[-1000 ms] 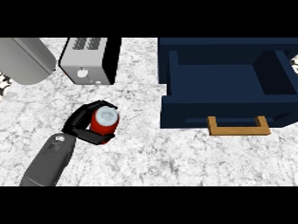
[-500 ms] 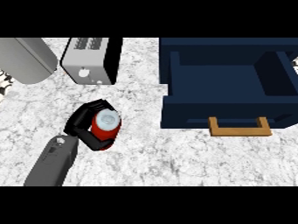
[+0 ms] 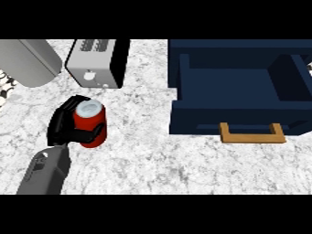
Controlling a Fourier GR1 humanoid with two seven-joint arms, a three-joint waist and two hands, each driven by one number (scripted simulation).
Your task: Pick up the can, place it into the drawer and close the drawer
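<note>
While I stand at the marble tabletop (image 3: 151,155):
Left hand (image 3: 65,123): my fingers curl round the red cylindrical can (image 3: 90,124).
Drawer: the dark blue drawer (image 3: 243,91) stands open, well right of it.

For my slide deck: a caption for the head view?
Left robot hand curled round the red can, left of the open navy drawer.

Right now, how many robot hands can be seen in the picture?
1 for certain. The black left hand is at the left on the marble counter, fingers curled round the red can with a silver top. A dark sliver at the right edge may be the other hand; I cannot tell.
</note>
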